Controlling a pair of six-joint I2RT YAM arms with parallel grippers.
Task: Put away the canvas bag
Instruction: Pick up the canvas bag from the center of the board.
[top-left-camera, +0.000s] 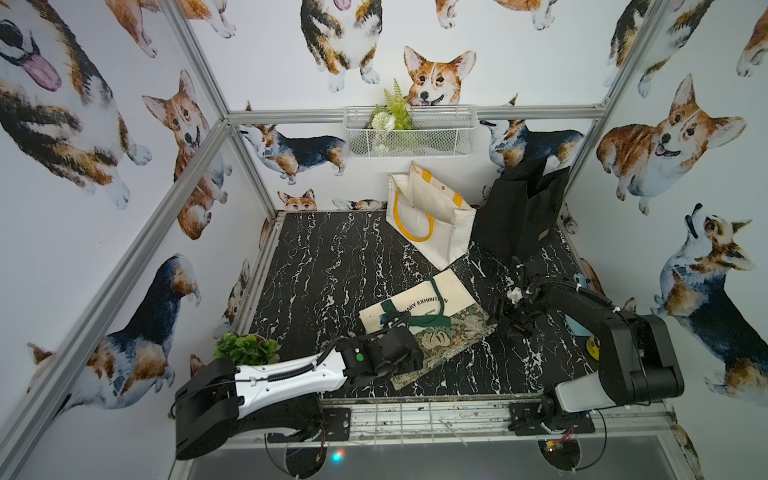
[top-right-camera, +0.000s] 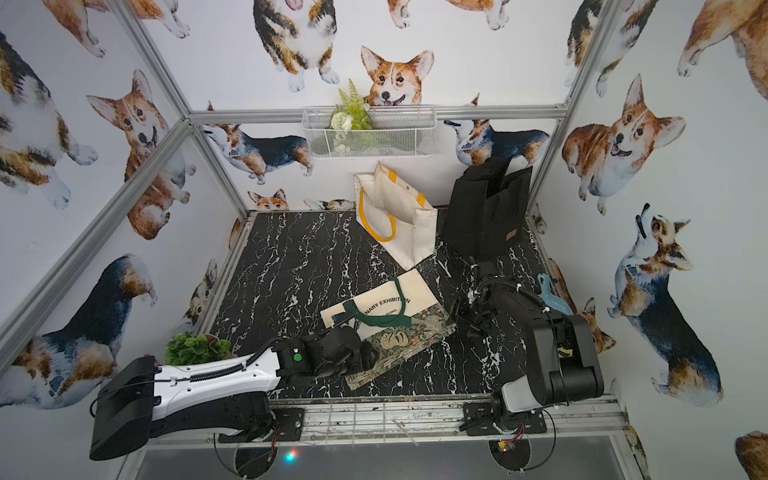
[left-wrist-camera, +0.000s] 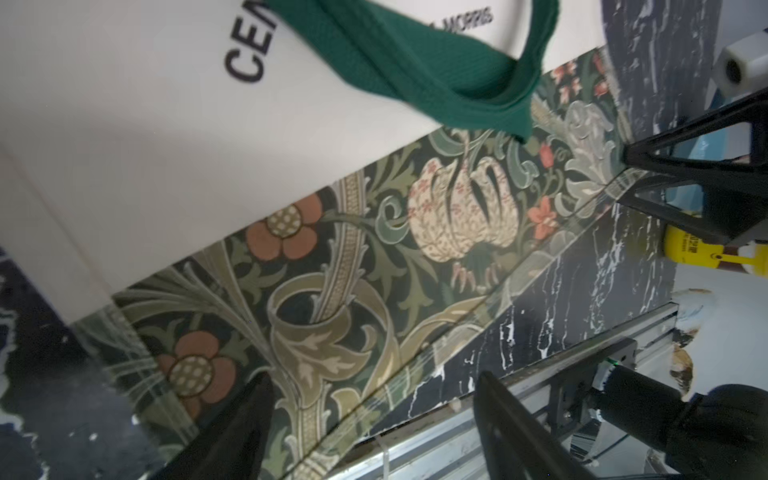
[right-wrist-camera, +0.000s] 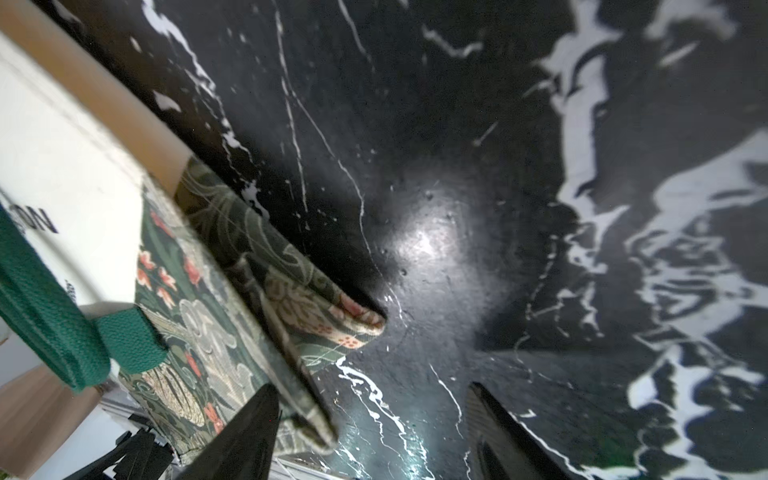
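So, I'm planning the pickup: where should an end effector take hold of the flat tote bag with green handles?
Probably its floral corner beside the right end effector, coming in low from the robot's right: the tote lies flat, but that folded corner lifts off the table, offering a lip.

We see the left arm at seven o'clock in a top view. It is a white moulded shell between black housings, with a black coiled cable along it and a green dot on its black wrist. The right arm, at five o'clock, is mostly black, with a pale grey segment near its foot and white cable ties around black cables. Both stand on black base plates dotted with screws, and thin red wires show below the right one. In the wrist views we find black, tapered fingers on the left gripper and the right gripper.
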